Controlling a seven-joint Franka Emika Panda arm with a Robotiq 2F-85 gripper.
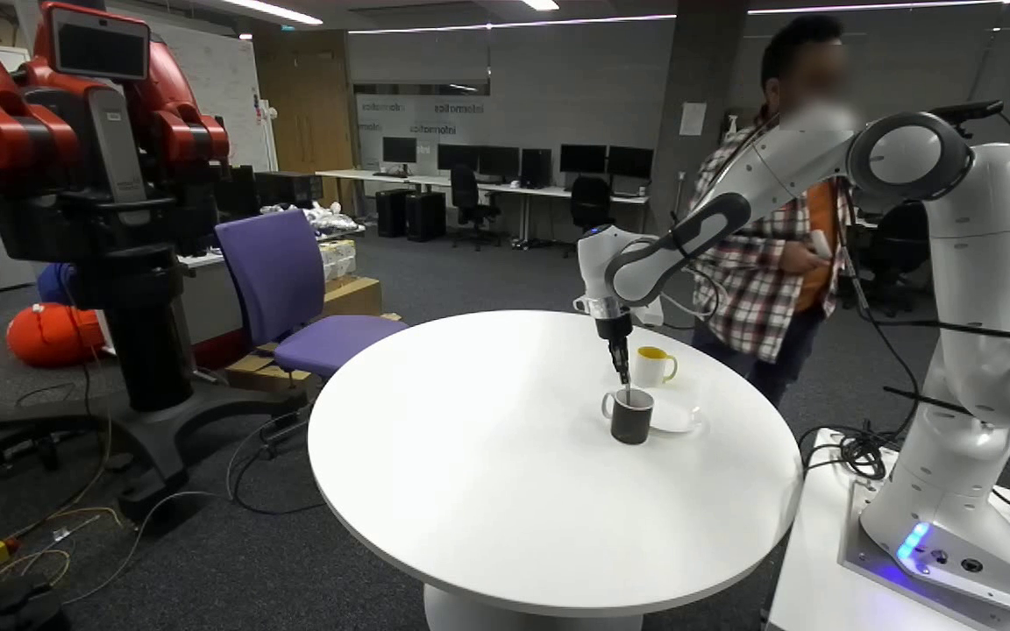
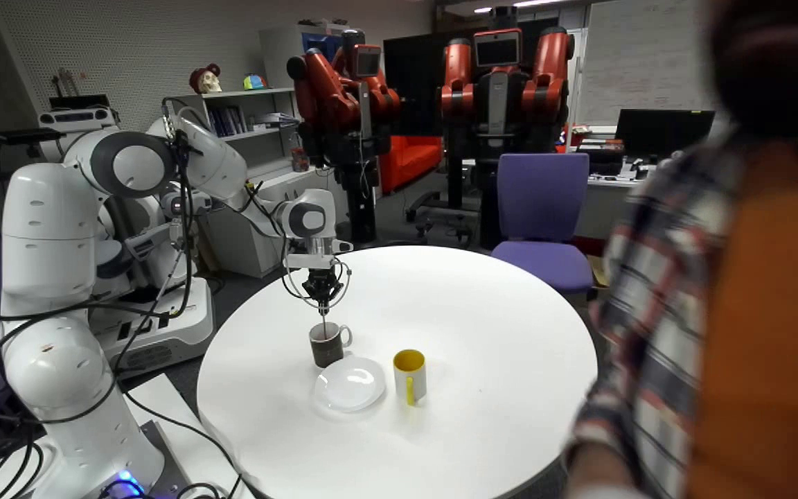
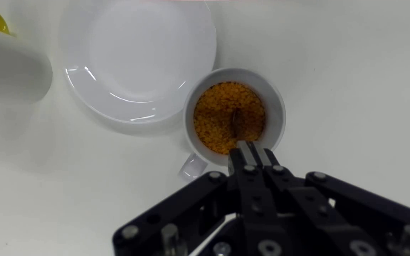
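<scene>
Ideally, the black two-fingered gripper [image 3: 250,144], its jaws pinched together on a thin, spoon-like utensil [image 2: 324,321] standing in the dark-grey ceramic mug [image 2: 327,352] of orange grains [image 3: 214,106], should move gently without knocking the mug.

Ceiling lights [image 1: 273,10] glow — plate [image 3: 137,53] streaked with glare, foreground person [image 2: 752,312] blurred.

Wht Panda arm [image 1: 987,263], dk-gry joint rings [image 2: 103,163]; blue LED [image 1: 913,540] on base [image 1: 970,526], blk cables [image 1: 970,329] above; blk Robotiq gripper [image 3: 250,144], silver screws [image 3: 130,232].
</scene>
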